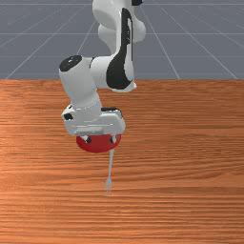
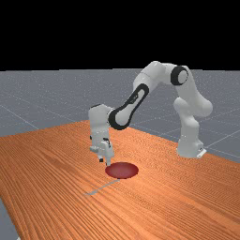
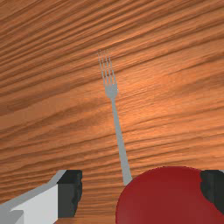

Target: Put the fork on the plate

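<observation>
The gripper (image 1: 101,139) hangs over the red plate (image 1: 97,145) in the front view, its fingers wide apart. A grey fork (image 1: 110,167) lies on the table, its handle end close to the plate's rim and its tines pointing away from the arm. In the far view the gripper (image 2: 104,162) is above the table beside the plate (image 2: 122,170), and the fork (image 2: 102,187) lies flat. From the wrist view, the open gripper (image 3: 142,192) has nothing held; the plate (image 3: 170,201) reaches under one finger, and the fork (image 3: 119,131) extends out ahead of the fingers.
The wooden table (image 1: 190,167) spreads around the plate and fork. The arm's base (image 2: 190,147) stands at the far view's right.
</observation>
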